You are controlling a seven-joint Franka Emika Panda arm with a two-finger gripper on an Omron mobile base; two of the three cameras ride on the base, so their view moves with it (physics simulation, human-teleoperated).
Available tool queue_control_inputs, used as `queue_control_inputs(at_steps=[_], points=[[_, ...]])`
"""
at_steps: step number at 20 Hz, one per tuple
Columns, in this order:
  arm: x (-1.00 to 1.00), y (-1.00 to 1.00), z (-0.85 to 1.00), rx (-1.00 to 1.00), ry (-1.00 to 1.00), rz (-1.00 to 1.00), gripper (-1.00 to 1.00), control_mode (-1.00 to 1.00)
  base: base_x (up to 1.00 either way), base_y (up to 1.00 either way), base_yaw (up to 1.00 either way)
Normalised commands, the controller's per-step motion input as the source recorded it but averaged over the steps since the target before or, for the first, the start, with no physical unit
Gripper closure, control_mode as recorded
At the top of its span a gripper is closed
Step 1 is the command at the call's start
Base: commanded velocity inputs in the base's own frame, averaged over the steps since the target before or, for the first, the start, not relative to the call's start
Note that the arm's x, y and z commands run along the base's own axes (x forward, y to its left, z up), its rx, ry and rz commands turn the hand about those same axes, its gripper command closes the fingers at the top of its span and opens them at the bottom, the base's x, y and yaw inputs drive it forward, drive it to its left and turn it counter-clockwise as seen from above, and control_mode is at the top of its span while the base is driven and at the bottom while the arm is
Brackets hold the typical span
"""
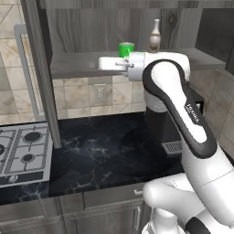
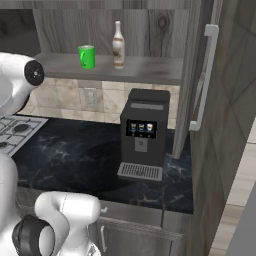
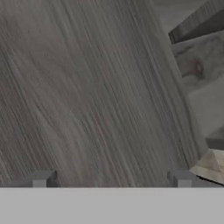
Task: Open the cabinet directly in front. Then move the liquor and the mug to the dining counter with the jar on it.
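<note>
A: How far along are we?

B: I judge the first step done. Both doors of the cabinet (image 2: 200,75) stand swung out, one at the left edge of the left base view, one at the right of the right base view with its long silver handle (image 2: 206,75) facing the room. The carrying is all still to do: the mug (image 2: 86,56) and the liquor (image 2: 118,44) both sit on the cabinet shelf (image 2: 150,69), and neither the dining counter nor the jar is in sight from here.

A: And the gripper?

B: In the hand view the gripper (image 3: 111,179) has its fingers (image 3: 41,178) spread wide with nothing between them, looking at bare wood grain. In the left base view the hand is up at shelf height, well in front of the mug; it doesn't touch.

A: Room to move, working outward?

B: Nearest is the black tabletop (image 1: 105,151), bare in the middle, with the gas hob (image 1: 23,151) to its left and the coffee machine (image 2: 144,132) to its right, standing under the shelf. Above those, the shelf's front edge is the lip to clear. Mug and bottle stand near each other but apart, the mug to the left. The shelf is bare right of the bottle. The open doors hem the arm in on both sides, so I'd expect pulling straight back to be the clean way out.
</note>
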Motion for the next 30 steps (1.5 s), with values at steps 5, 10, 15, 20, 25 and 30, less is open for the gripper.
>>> queue_control_inputs(at_steps=[5,10,15,20,25,30], points=[[-0.37,-0.76,0.00,-0.16,-0.01,-0.36,-1.00,-1.00,0.00,0.00,0.00],[-0.43,-0.83,0.02,-0.21,0.00,-0.43,-1.00,-1.00,0.00,0.00,0.00],[-0.50,-0.74,0.00,-0.23,0.00,-0.52,-1.00,-1.00,0.00,0.00,0.00],[-0.37,-0.66,0.00,-0.16,0.00,-0.59,-1.00,-1.00,0.00,0.00,0.00],[-0.04,-0.12,0.03,-0.07,-0.01,-0.24,-1.00,-1.00,0.00,0.00,0.00],[0.11,-0.01,0.04,0.00,0.01,0.00,-1.00,-1.00,0.00,0.00,0.00]])
